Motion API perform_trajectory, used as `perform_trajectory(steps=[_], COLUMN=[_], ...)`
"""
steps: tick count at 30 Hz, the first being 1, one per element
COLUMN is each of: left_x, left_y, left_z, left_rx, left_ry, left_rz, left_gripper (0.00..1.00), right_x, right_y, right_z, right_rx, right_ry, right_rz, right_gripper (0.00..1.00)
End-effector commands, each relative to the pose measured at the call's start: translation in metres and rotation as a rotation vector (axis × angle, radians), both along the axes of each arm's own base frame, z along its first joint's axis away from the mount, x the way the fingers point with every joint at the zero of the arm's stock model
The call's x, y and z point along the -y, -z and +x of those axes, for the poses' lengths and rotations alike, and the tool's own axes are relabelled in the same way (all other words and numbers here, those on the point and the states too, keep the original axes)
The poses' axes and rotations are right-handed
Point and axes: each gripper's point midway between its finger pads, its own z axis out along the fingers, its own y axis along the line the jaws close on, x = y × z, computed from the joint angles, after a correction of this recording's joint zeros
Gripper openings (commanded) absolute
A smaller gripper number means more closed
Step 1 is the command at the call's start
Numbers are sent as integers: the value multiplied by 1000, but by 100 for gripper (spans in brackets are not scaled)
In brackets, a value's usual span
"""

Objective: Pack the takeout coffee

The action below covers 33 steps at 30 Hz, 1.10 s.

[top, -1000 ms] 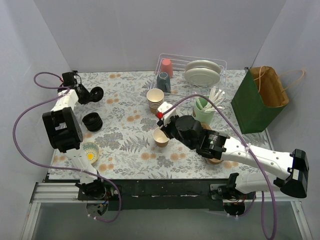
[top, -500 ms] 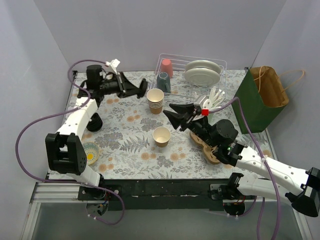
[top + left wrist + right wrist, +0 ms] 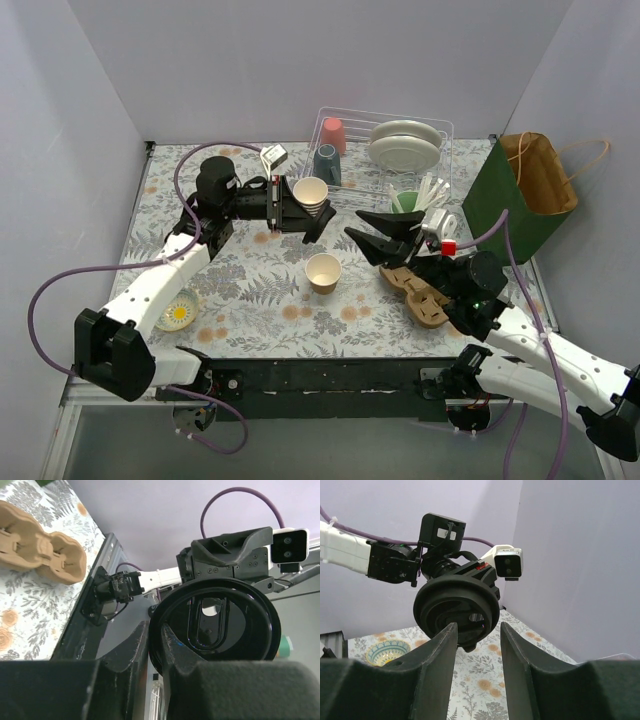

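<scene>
Seen from above, the lidless coffee cup (image 3: 322,272) stands on the flowered table (image 3: 250,290), touched by neither hand. The left gripper (image 3: 314,215) and the right gripper (image 3: 352,223), the latter part open and empty, face each other just beyond it. At the left wrist, the fingers (image 3: 135,647) pinch the black lid (image 3: 220,625) by its rim. At the right wrist, that lid hangs before the parted fingers (image 3: 440,650), seemingly not touching them.
</scene>
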Motion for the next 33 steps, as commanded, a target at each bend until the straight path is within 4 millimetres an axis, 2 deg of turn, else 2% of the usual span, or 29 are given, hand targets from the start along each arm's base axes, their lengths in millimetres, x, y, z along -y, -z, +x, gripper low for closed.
perform_trajectory(steps=[1,13,19,33], left_x=[1,9,13,16], left_y=[-10,-19,-14,2], left_z=[-21,-39,-47,-46], left_rx=[-16,-12,-29,-53], left_ry=[25,51,70,73], left_rz=[-29,-53,-51,-34], left_gripper=[0,0,0,0], right_x=[-1,-15,-16,-15], right_y=[-15,-12,-14,-15], right_z=[-14,-6,-4,-12], right_rx=[163,164,163,170], right_ry=[-32,-39,-40,-67], right_rz=[-26,-95,-92,-90], right_gripper=[47,41,35,35])
